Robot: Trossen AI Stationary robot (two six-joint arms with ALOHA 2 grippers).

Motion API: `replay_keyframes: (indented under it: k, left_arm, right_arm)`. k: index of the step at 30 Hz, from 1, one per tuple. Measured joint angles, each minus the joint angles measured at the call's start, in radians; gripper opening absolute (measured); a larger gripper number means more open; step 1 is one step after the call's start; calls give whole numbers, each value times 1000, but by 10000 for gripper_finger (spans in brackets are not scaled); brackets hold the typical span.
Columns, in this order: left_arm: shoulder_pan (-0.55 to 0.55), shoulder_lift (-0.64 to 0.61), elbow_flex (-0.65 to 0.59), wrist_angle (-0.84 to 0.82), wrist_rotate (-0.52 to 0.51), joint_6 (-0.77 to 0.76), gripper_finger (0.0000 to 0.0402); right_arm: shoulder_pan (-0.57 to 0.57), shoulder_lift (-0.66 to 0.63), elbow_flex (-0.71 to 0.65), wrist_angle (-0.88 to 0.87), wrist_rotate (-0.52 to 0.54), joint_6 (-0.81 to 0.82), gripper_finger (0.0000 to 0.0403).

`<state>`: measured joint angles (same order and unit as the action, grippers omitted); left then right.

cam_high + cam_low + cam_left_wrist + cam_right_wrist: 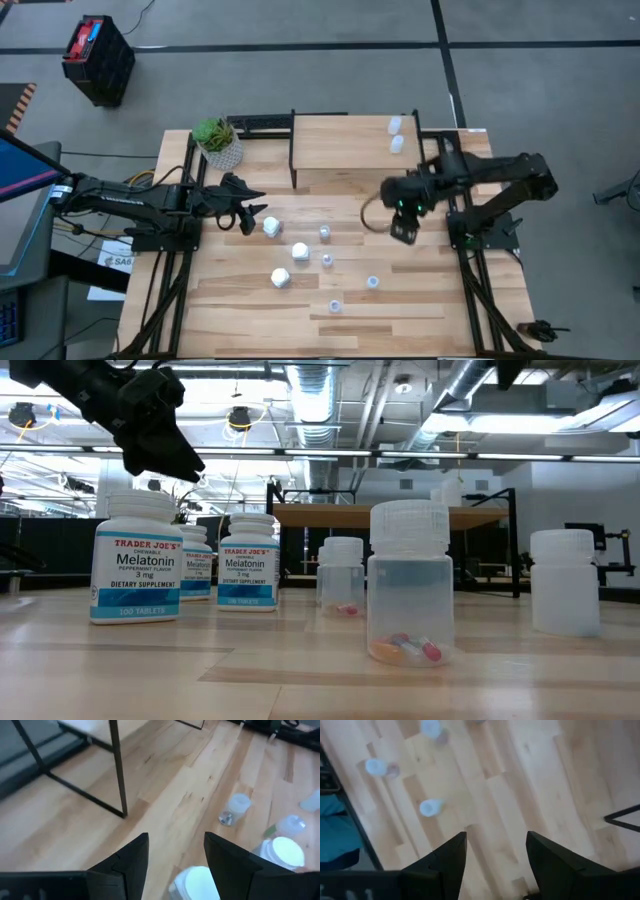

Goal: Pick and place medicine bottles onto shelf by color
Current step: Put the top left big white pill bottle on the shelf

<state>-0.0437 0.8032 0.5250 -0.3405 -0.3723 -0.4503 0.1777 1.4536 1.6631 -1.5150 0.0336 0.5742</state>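
Red pills inside clear bottle (pixel 410 585), low view only, unseen overhead

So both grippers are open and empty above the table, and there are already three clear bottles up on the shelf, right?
Not quite: the high view shows two clear bottles on the shelf, not three. The rest holds: the left gripper and right gripper are open and empty above the table.

bare table (pixel 440 290) right of scattered medicine bottles (pixel 300 250); shelf (pixel 340 150) behind.
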Motion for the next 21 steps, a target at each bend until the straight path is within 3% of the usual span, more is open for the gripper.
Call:
replay_keyframes:
  k: [3,9,17,21]
  left_arm:
    - [-1,0,-2,-21,26,-87,178]
    - [-50,0,-2,1,55,-94,184]
    - [-69,16,-2,10,115,-123,232]
    - [-69,49,-2,23,58,-128,246]
  right_arm:
    - [79,0,0,0,51,52,226]
    - [177,0,0,-4,103,89,226]
    - [208,0,0,-4,125,100,226]
    - [208,0,0,-19,149,99,226]
